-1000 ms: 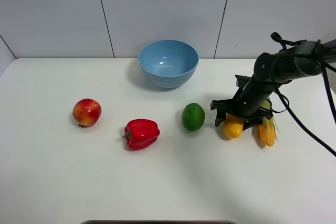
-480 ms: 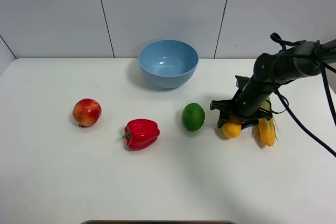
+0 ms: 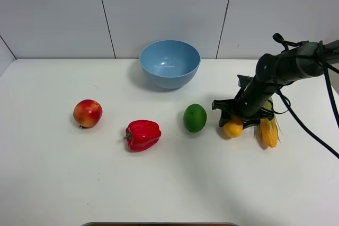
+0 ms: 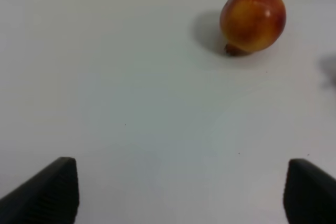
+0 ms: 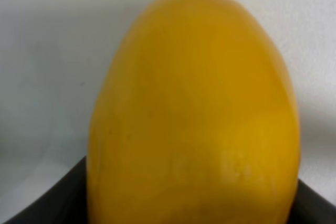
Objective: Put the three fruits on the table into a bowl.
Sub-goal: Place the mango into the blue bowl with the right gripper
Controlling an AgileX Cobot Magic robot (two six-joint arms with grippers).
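Note:
My right gripper (image 3: pixel 235 122) is shut on the yellow-orange mango (image 3: pixel 233 129), low over the white table (image 3: pixel 159 183) at the right. The mango (image 5: pixel 194 108) fills the right wrist view, with the right gripper (image 5: pixel 184 205) dark on both sides of it. The green lime (image 3: pixel 195 118) lies just left of the mango. A red-and-yellow fruit (image 3: pixel 87 113) sits far left and also shows as the fruit (image 4: pixel 253 18) ahead of my open left gripper (image 4: pixel 181 184), which holds nothing. The light-blue bowl (image 3: pixel 169 80) stands at the back centre, with nothing in it.
A red bell pepper (image 3: pixel 143 135) lies between the red-and-yellow fruit and the lime. A corn cob (image 3: pixel 269 130) lies right beside the right gripper, partly under the arm. The left arm is outside the exterior view.
The right gripper's fingers have drawn in around the mango, and the mango has shifted slightly to the left. Nothing else has moved.

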